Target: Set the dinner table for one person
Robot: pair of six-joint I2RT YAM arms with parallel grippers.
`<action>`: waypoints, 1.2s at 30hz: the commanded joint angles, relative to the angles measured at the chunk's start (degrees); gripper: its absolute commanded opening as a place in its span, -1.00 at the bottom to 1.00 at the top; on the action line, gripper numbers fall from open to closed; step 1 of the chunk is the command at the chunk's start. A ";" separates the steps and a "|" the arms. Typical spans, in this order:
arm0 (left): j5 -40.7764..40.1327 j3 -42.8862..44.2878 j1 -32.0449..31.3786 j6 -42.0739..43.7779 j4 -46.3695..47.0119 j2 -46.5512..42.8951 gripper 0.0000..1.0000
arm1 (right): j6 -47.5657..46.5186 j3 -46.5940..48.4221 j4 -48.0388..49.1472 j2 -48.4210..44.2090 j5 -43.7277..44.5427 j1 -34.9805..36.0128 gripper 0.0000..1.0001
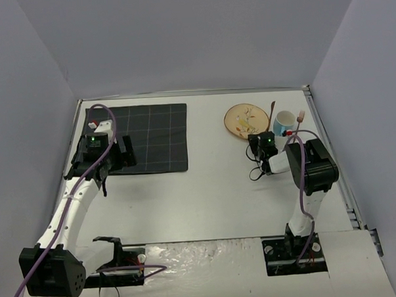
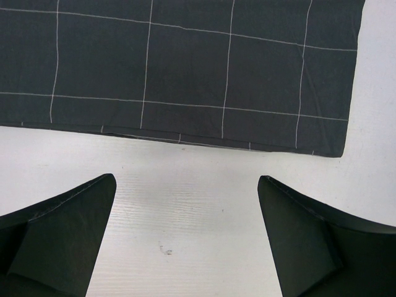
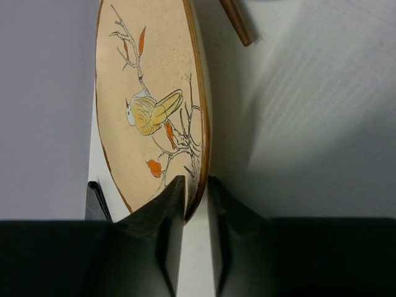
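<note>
The white dinner table [image 1: 213, 200] carries a dark grid-lined placemat [image 1: 155, 137] at the far left. A tan plate with a bird design [image 1: 247, 120] sits at the far right. My right gripper [image 1: 262, 142] is at the plate's near edge. In the right wrist view the gripper [image 3: 197, 185] is closed on the rim of the plate [image 3: 148, 105], one finger on each face. My left gripper [image 1: 94, 174] is open and empty over bare table [image 2: 185, 235], just short of the placemat's near edge [image 2: 185, 68].
A white and blue mug [image 1: 284, 123] stands right of the plate. A brown-handled utensil [image 1: 272, 109] lies between them, and its tip shows in the right wrist view [image 3: 236, 21]. A pinkish fork [image 1: 300, 116] is beside the mug. Grey walls enclose the table.
</note>
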 commanded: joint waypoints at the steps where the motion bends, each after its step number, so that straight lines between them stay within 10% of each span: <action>1: -0.60 2.13 -0.06 0.82 2.26 -0.68 0.94 | 1.12 -0.12 2.45 -0.43 0.44 -0.18 -0.78; 20: 6.20 1.52 -0.54 -4.74 5.66 1.36 0.94 | -0.12 -10.92 15.00 -8.66 -13.72 0.02 -1.00; 36: 7.94 4.77 -13.37 -17.11 17.64 12.50 0.94 | -7.03 -14.38 23.95 -14.48 -34.72 -0.36 -1.00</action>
